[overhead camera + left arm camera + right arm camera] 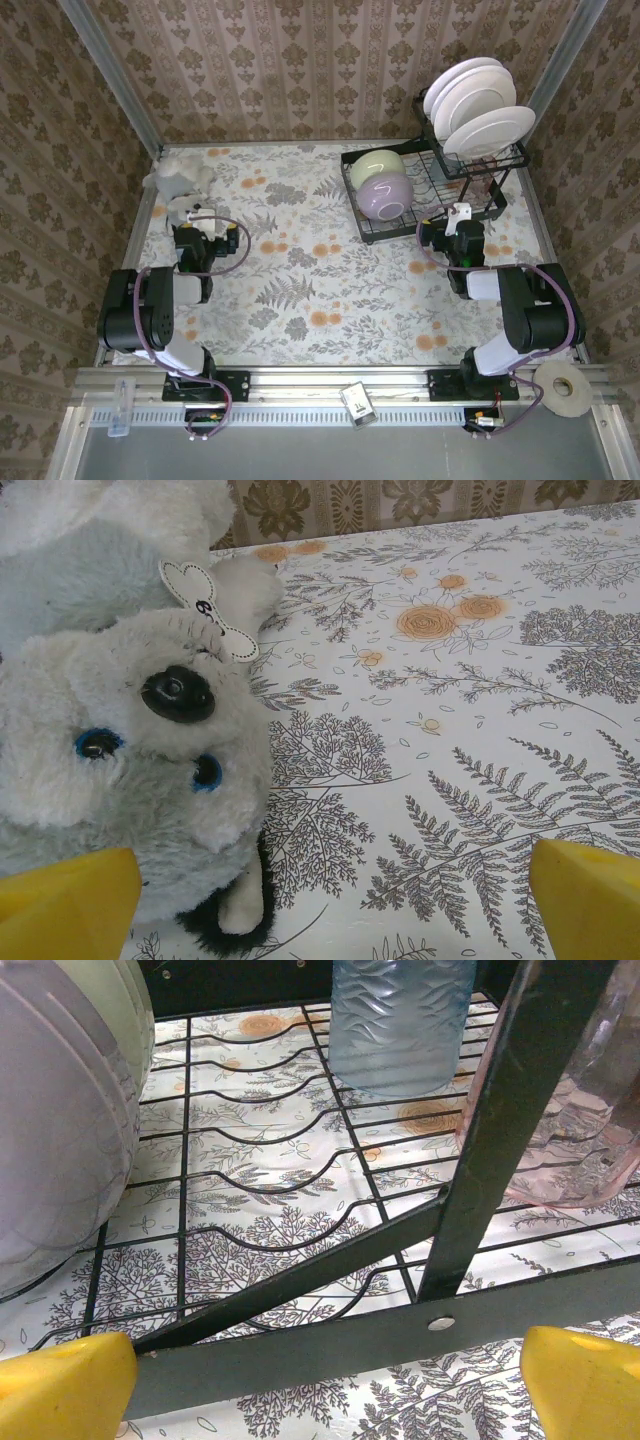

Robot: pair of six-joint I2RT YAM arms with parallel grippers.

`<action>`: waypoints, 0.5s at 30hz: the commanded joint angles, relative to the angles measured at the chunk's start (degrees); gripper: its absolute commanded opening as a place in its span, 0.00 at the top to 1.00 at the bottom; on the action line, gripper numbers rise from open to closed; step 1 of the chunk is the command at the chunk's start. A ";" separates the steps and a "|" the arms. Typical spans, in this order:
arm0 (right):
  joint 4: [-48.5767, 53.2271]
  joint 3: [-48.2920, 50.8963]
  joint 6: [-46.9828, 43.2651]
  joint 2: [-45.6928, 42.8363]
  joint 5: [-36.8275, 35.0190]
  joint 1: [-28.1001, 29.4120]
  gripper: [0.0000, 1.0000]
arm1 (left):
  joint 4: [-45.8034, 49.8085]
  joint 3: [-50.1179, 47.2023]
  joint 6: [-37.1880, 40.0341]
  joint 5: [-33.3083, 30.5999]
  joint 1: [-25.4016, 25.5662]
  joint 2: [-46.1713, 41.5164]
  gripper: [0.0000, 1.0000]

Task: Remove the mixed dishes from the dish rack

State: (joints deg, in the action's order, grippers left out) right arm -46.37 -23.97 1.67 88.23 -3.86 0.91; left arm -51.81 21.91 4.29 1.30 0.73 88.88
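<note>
Two grippers: left gripper (325,910) and right gripper (325,1380) released, yellow-tipped jaws spread wide, empty.
Just ahead of right gripper: dish rack (480,1160), black wire, scalloped slots.
Inside, left: smooth lavender bowl (50,1110), pale green bowl (135,1000) behind, cut off.
Inside, far: wavy translucent bluish cup (400,1020), pink cup (590,1110), tops cropped.
Upper shelf: round white plates (475,100), on edge.
Before left gripper: fluffy grey plush toy (120,730), partly cropped.

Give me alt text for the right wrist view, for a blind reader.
Close-up into the black wire dish rack, its frame bars just beyond the yellow fingertips of the open right end effector. Inside, a lavender bowl fills the left with a pale green bowl behind, a bluish cup stands top centre, a pink cup at right.
</note>
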 commanded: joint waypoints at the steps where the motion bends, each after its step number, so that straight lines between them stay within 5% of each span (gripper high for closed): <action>1: -1.33 -0.03 0.08 -0.42 0.47 -0.12 0.00 | 0.05 0.85 0.19 -0.25 0.41 0.01 0.00; 15: -1.44 0.06 0.09 -0.49 0.43 -0.11 0.00 | -0.02 0.76 0.45 -0.84 0.67 0.02 0.00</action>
State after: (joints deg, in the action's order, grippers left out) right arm -46.37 -23.97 1.67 88.23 -3.88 0.91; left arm -51.81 21.91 4.32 0.86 1.17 88.88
